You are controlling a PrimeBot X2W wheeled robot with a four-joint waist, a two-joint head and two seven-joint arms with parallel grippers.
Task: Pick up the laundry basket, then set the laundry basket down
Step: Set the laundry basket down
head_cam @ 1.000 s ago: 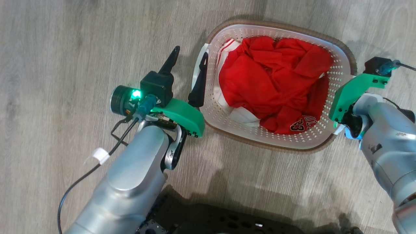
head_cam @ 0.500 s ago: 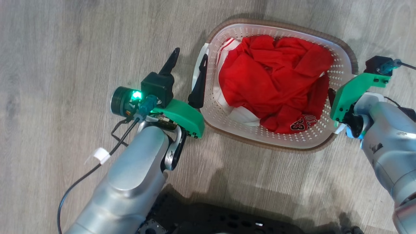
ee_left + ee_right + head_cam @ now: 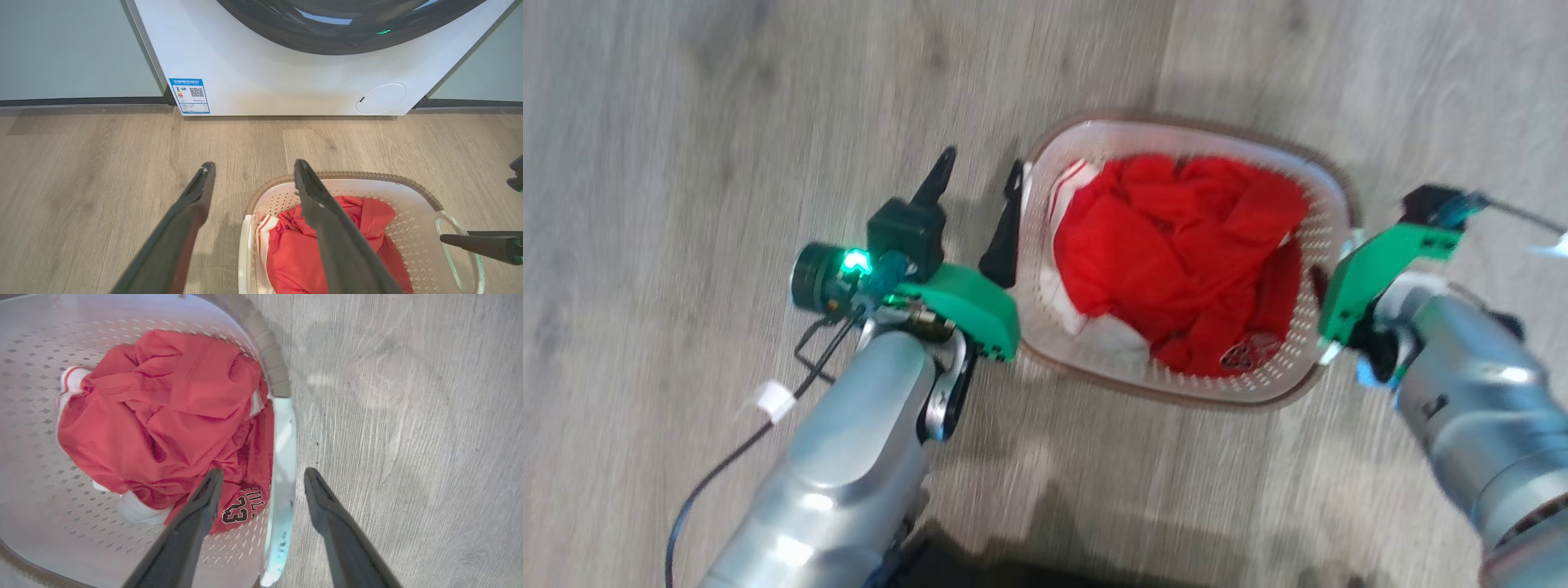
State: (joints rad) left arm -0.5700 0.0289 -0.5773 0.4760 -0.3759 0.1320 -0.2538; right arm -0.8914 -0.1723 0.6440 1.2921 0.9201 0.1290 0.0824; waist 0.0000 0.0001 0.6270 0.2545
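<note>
The laundry basket (image 3: 1225, 384) stands on the wood floor, white with perforated walls and a brown rim (image 3: 367, 176). Red clothing (image 3: 1176, 245) fills it. My left gripper (image 3: 980, 163) is open and is held high beside the basket's left side, one finger over the floor, the other by the left handle. My right gripper (image 3: 263, 473) is open too. The white right handle (image 3: 282, 457) runs between its fingers without being pinched. One of its fingers (image 3: 482, 243) reaches across the right handle in the left wrist view.
A white washing machine (image 3: 286, 73) stands beyond the basket, its dark door above. Bare wood floor (image 3: 686, 163) lies all around the basket. My dark base (image 3: 1013, 567) sits at the near edge.
The right gripper has opened: a dark finger now shows inside the basket's right wall. The head camera has moved, so the basket sits lower, smaller and blurred. The left gripper stays open.
</note>
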